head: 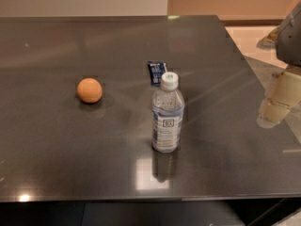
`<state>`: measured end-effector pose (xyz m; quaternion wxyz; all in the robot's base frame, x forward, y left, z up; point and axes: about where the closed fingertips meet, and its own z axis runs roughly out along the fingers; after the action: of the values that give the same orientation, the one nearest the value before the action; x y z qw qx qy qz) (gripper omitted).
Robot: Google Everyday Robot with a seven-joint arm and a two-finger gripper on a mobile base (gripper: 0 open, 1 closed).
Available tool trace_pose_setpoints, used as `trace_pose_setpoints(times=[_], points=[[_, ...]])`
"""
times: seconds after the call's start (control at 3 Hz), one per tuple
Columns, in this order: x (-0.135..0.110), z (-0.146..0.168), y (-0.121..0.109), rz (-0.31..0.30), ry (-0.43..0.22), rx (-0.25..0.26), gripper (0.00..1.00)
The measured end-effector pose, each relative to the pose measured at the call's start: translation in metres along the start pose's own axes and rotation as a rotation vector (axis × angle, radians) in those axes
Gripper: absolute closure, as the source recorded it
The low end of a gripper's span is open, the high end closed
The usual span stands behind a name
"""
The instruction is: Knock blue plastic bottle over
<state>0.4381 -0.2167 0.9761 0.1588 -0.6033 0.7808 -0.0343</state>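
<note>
Bottle upright on the tabletop, untouched.
I count one bottle, one ball, one packet; gripper at the right edge, its grip is open.

Cut off and hidden parts
At the right edge I see the gripper only partly, the frame cuts it; the blue plastic bottle covers the lower corner of the dark blue packet.
</note>
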Motion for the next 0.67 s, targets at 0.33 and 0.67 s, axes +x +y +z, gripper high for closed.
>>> trace_pose_setpoints(times=[0.33, 0.67], points=[[-0.005, -0.001, 0.000, -0.009, -0.017, 0.006, 0.00], [-0.024, 0.006, 0.000, -0.041, -0.083, -0.016, 0.00]])
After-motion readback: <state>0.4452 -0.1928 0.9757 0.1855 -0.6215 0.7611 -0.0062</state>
